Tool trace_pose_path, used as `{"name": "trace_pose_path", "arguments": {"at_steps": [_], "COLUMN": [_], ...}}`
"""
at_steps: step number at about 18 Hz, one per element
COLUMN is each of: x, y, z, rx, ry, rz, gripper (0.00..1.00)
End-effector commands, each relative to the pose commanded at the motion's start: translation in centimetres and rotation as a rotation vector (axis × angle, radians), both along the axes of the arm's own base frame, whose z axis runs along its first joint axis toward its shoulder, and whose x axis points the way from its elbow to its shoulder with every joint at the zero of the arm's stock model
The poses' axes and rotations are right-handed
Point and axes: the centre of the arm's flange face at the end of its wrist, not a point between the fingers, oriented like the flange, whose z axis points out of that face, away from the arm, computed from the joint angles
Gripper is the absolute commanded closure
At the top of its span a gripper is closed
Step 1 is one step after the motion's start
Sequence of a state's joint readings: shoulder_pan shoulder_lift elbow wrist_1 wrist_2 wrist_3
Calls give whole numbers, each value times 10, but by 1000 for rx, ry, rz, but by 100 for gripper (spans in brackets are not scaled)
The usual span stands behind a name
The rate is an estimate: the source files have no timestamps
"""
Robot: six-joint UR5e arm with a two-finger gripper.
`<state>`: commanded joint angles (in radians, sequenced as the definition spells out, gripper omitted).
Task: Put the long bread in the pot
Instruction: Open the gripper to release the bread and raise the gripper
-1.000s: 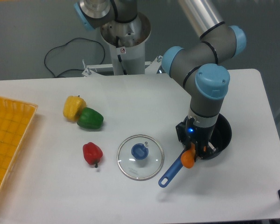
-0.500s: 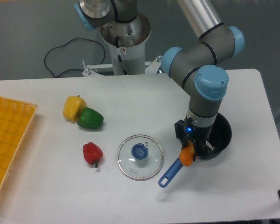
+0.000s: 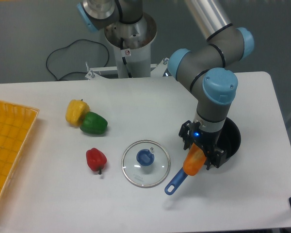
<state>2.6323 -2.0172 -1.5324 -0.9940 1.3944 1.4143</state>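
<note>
The long bread (image 3: 194, 161) is a smooth orange-tan loaf with a rounded lower end, and it is tilted, its bottom end leaning out toward the front left. It sits over the near-left rim of the pot (image 3: 233, 143), right above where the blue handle (image 3: 175, 180) joins the body, so it is not inside the pot. I cannot tell whether its lower end touches the handle or floats just above it.

My gripper (image 3: 200, 149) points straight down and its two dark fingers are open around the upper part of the loaf, one on each side (the top end of the bread is hidden between them). The fingers are farther apart than the loaf is thick.

The pot is dark and round, mostly covered by my wrist, with its handle running down to the left on the white table (image 3: 136, 111). Just left of the handle lies the round glass lid (image 3: 146, 163) with its blue knob, flat on the table.
</note>
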Motion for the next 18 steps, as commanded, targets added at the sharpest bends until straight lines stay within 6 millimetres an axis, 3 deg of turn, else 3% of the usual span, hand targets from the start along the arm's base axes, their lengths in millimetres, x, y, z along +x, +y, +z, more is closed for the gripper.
{"name": "trace_pose_path", "arguments": {"at_steps": [5, 10, 18], "x": [20, 64, 70], "y": [-9, 5, -9], "z": [20, 35, 52], "rx": [-106, -310, -373], "ry": [25, 77, 63], "rz": [-2, -73, -77], "gripper": [0, 0, 0]}}
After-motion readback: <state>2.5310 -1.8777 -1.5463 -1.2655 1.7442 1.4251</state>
